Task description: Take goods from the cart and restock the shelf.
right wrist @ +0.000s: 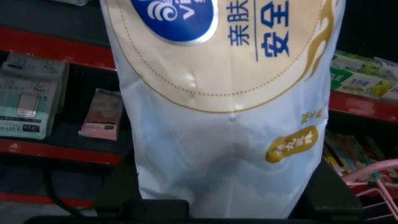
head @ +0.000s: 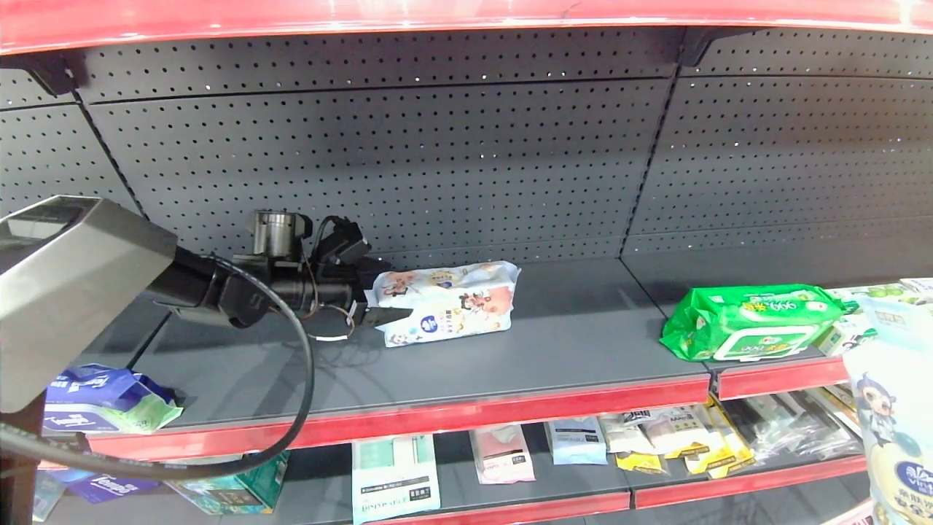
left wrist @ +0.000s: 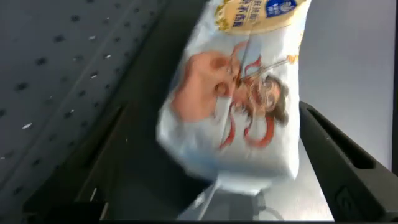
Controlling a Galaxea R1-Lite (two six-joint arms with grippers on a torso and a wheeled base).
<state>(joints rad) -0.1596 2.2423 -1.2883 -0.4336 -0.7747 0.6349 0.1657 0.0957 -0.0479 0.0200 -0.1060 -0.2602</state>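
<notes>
the cartoon-print wipes pack (head: 444, 300) lies flat on the dark shelf board (head: 568, 343), near the middle of the bay and a little back from the red front rail (head: 437, 417). its left end sits between the fingers of the left gripper (head: 373, 310), which reaches in low over the board from the robot's left. in the left wrist view the dark fingers (left wrist: 339, 158) stand apart on both sides of the pack, so this gripper is still open around it. behind it stands the perforated back panel (head: 437, 146). the right gripper (right wrist: 236, 199) holds a second item, a tall white pack with a blue emblem (right wrist: 230, 93), clamped by its lower end between the two dark fingers. in the head view this pack stands upright at the far right, in front of the shelf's lower edge. a green wipes pack (head: 751, 321) rests on the next shelf section to the right, well apart from the cartoon-print pack, with more light green packs just beside it at the edge. at the left front corner of the board lies a blue and green pack (head: 102, 408), partly behind the left arm. on the lower shelf (head: 510, 503) flat sachets (head: 393, 474) lie in a row, white, pink and yellow. a pink wire frame (right wrist: 373, 171) shows in the right wrist view, beside the held pack.
</notes>
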